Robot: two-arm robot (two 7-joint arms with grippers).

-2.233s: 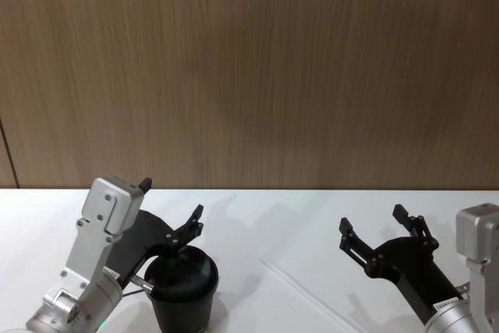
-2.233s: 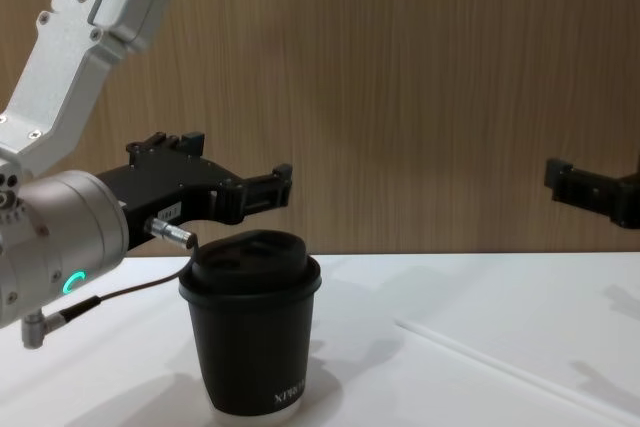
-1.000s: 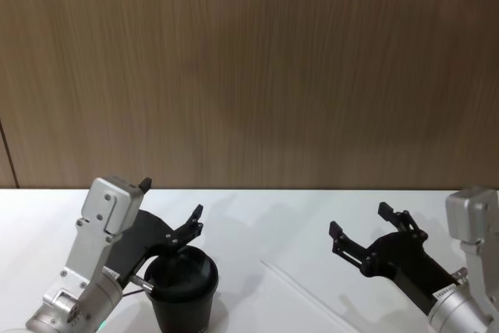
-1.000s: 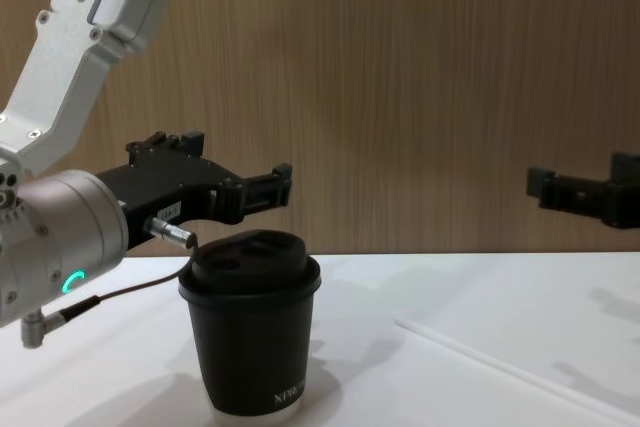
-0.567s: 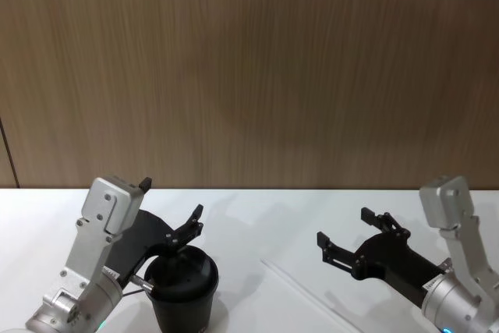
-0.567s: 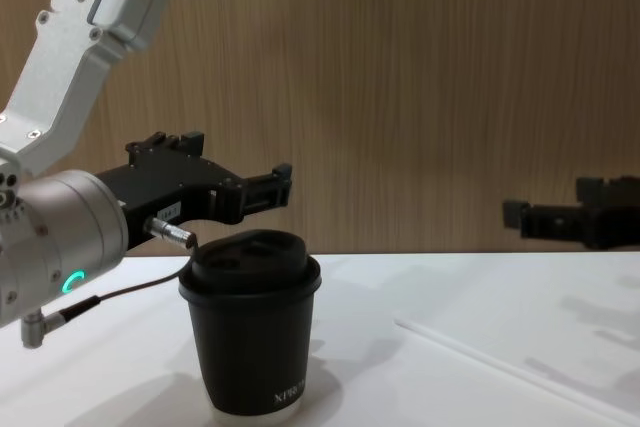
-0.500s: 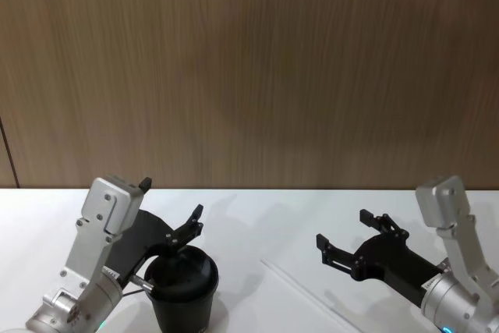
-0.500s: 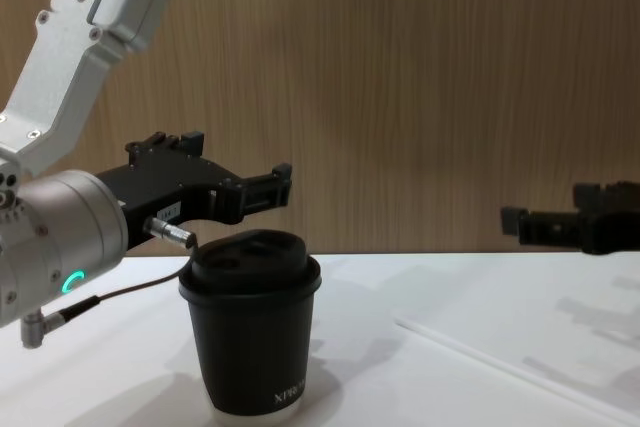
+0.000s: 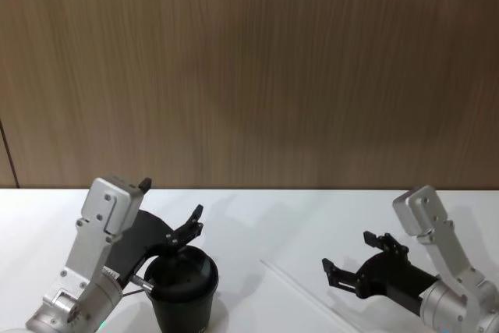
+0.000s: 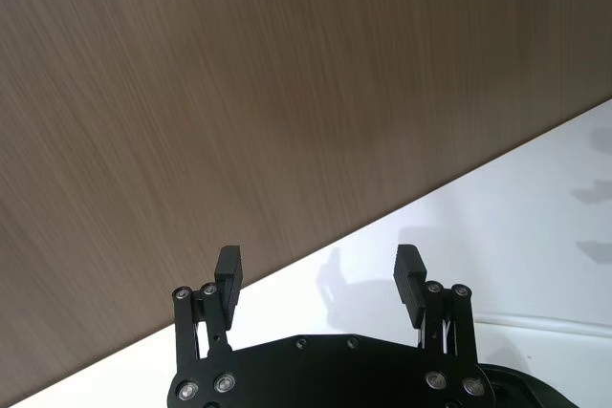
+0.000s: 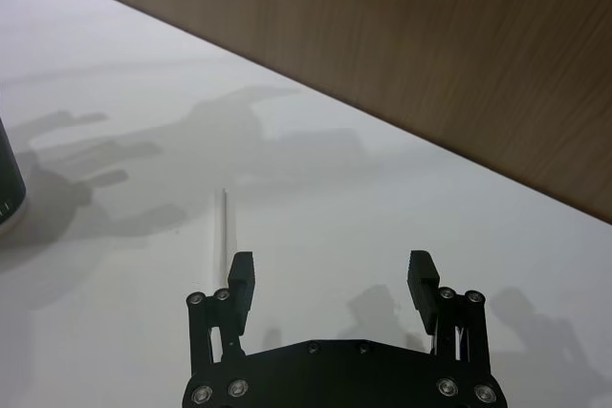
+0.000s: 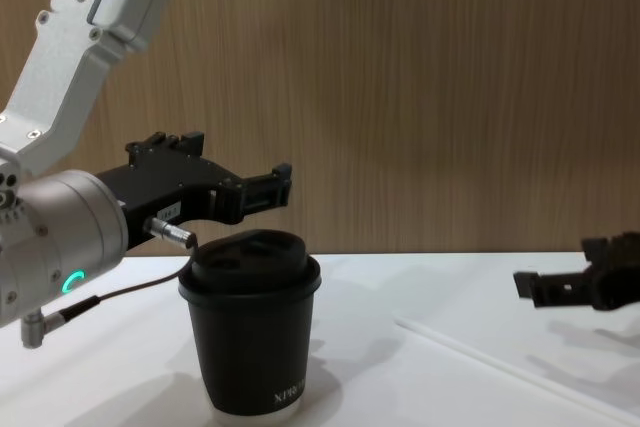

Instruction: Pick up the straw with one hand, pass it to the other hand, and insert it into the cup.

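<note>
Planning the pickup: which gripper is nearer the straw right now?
Right. The right gripper, jaws open, hovers low over the straw lying on the table. The left gripper, jaws open, hangs above the cup, well off to the straw's left.

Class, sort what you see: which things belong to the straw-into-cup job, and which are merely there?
Belong to the job:
thin white translucent straw, lying flat
matte black lidded paper cup
black right gripper, open, near the straw
black left gripper, open, by the cup

Merely there:
white table
brown wood-panel wall
</note>
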